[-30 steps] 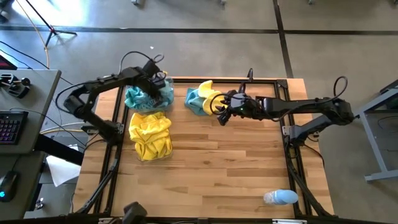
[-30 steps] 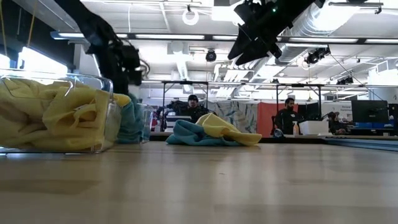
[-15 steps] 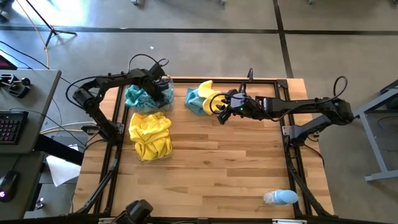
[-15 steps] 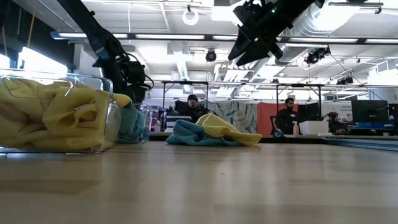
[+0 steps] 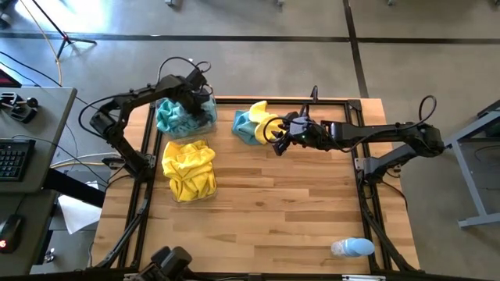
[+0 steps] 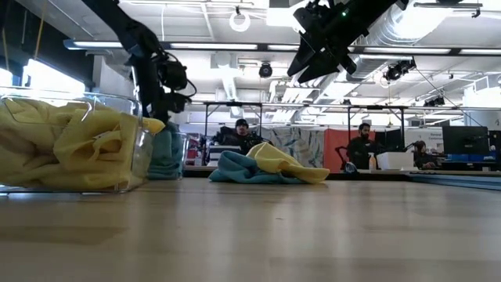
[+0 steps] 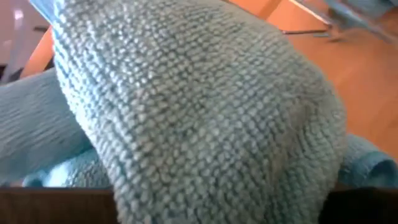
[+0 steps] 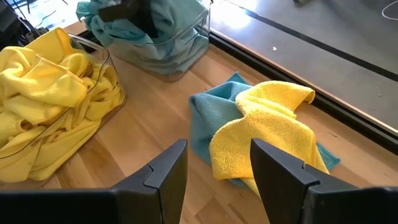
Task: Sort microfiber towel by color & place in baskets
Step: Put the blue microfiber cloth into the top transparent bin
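Open-plan lab: exposed ducts (image 6: 407, 31), monitors (image 6: 464, 141)

- The left gripper (image 5: 195, 94) sits over the basket of teal towels (image 5: 186, 119), and its fingertips are hidden from above by its own wrist and cables.
- In the left wrist view a teal towel (image 7: 199, 112) fills the picture, so the fingers are covered and their stance cannot be told.
- The basket of yellow towels (image 6: 70, 145) is cut off by the low view's edge.
- The teal towel on the table (image 8: 208, 124) is largely covered by the yellow towel (image 8: 261, 137) lying on it.
- The pale-blue-and-white object (image 5: 351, 247), far from that basket, is too small to identify.
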`<state>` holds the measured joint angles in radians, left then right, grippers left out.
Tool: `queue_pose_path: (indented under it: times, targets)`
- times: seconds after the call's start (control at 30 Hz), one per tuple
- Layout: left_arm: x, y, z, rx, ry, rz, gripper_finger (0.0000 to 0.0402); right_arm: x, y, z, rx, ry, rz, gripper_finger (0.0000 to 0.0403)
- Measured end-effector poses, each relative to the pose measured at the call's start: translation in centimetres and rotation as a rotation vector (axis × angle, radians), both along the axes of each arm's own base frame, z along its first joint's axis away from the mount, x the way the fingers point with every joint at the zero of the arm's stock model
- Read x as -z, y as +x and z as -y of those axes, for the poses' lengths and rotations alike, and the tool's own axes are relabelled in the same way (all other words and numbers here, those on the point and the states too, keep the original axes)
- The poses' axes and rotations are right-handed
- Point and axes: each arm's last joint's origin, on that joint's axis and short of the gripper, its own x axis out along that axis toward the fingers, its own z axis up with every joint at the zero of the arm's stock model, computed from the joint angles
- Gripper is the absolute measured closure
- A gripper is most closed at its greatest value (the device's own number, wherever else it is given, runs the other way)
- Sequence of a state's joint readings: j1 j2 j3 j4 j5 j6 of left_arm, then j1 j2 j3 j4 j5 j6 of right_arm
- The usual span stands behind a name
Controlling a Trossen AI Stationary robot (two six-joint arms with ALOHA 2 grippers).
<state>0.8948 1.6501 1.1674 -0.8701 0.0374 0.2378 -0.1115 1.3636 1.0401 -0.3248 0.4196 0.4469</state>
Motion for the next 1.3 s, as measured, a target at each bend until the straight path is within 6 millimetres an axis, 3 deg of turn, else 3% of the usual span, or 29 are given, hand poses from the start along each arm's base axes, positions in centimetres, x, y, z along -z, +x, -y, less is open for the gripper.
queue_pose_path:
  times: [0.53,0.7,0.8,0.87,0.97,1.3]
  targets:
    - [-5.4,0.0,0.0,-0.027,-0.033,-0.018,0.024,0.0,0.0,0.0,-0.001,-0.003,-0.003,0.0233]
    - [-7.8,-0.5,0.7,-0.049,0.043,0.055,0.024,0.0,0.0,0.0,-0.003,-0.005,-0.004,0.0233]
    - [-8.9,-0.9,1.9,0.057,0.029,0.09,0.0241,0.0,0.0,0.0,-0.003,-0.005,-0.004,0.0233]
    - [-9.2,-1.0,2.4,0.081,0.058,0.037,0.0241,0.0,0.0,0.0,-0.005,-0.007,-0.006,0.0233]
    - [-9.4,-1.4,2.2,-0.047,0.155,-0.069,0.0241,0.0,0.0,0.0,-0.005,-0.007,-0.006,0.0233]
    - [-9.8,-0.9,3.0,0.064,0.076,0.063,0.0241,0.0,0.0,0.0,-0.01,-0.014,-0.011,0.0233]
